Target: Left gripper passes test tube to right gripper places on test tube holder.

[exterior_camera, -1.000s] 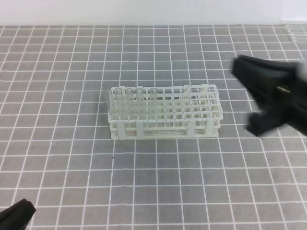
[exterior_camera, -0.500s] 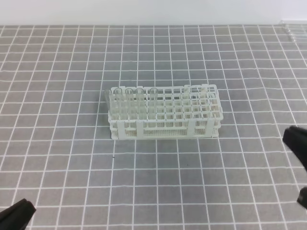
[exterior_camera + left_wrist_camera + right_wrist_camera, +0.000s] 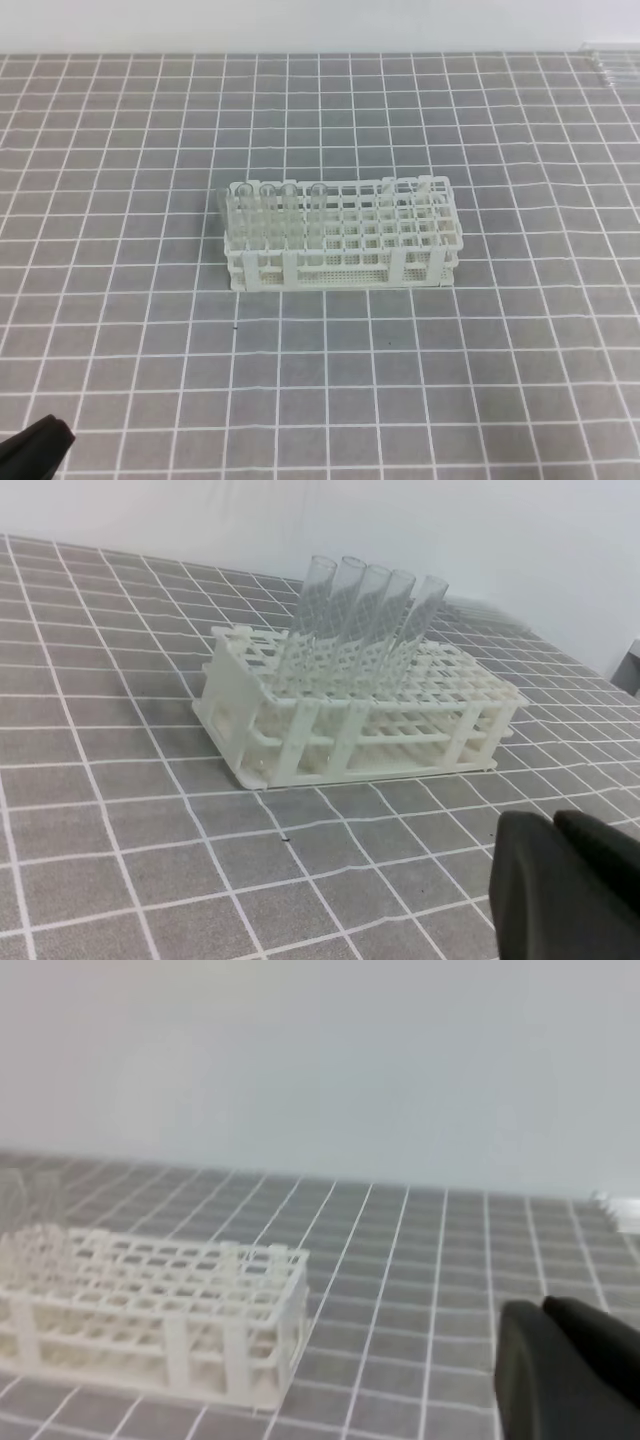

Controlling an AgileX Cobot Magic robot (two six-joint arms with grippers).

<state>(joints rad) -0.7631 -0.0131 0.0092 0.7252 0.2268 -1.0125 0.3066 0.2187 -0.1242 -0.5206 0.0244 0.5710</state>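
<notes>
The left gripper (image 3: 35,450) shows only as a black tip at the bottom left corner of the high view, holding nothing. In its own wrist view it fills the lower right corner (image 3: 565,890), its jaws pressed together. The right gripper (image 3: 565,1370) is out of the high view; its wrist view shows it at lower right, jaws closed and empty.

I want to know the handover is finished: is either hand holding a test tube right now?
No: the left hand and right hand show shut tips with nothing between them, and the clear tubes stand in the white rack.
</notes>
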